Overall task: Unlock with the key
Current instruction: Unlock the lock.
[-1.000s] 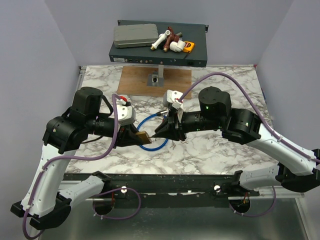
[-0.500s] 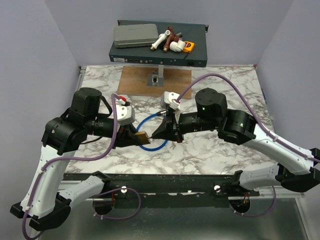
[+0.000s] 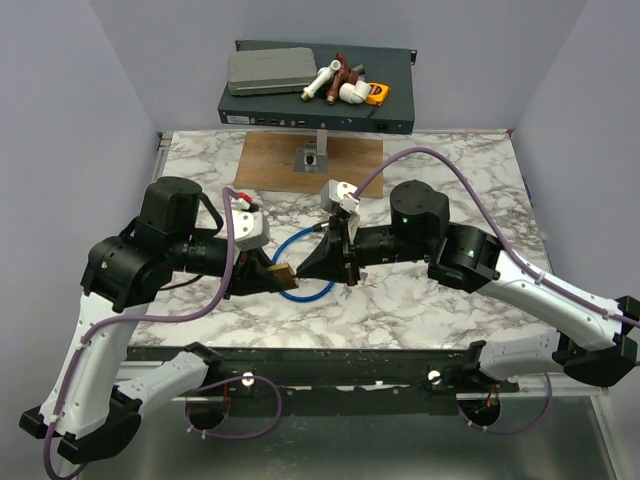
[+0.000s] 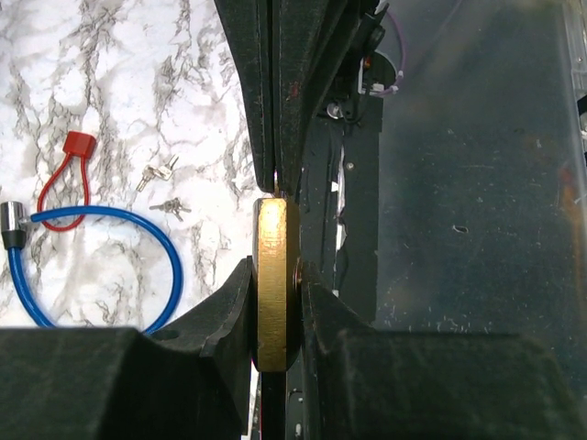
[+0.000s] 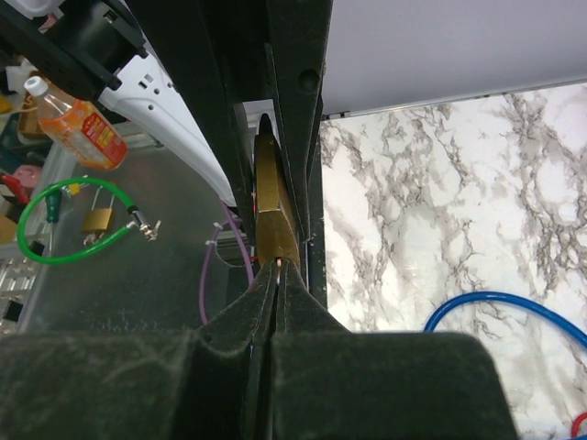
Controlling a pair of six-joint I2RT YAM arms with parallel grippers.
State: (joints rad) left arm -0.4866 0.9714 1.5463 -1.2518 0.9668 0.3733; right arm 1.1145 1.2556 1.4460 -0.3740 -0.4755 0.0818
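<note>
A tiny silver key (image 4: 158,171) is seen lying flat on the marble table (image 3: 420,310), with a second key (image 4: 171,209) just beside it. Both are near a red loop strap (image 4: 78,145); whether they are tied to it cannot be told. The strap is crossed by a blue cable (image 4: 83,212) that curves around below the keys and ends in a metal plug (image 4: 9,225). Neither key on the table is touched by a gripper.

Beside them, a brass padlock (image 4: 272,293) is clamped edge-on by its flat faces between the fingers of the left gripper (image 4: 272,280). The narrow end of the padlock is met by the tips of the right gripper (image 5: 278,268), whose fingers are pressed together with only a thin slit between them. A small glint is seen at those tips where the brass is touched; whether a key is pinched there cannot be told. The padlock's shackle is seen between the left gripper's fingers, behind the brass body.
</note>
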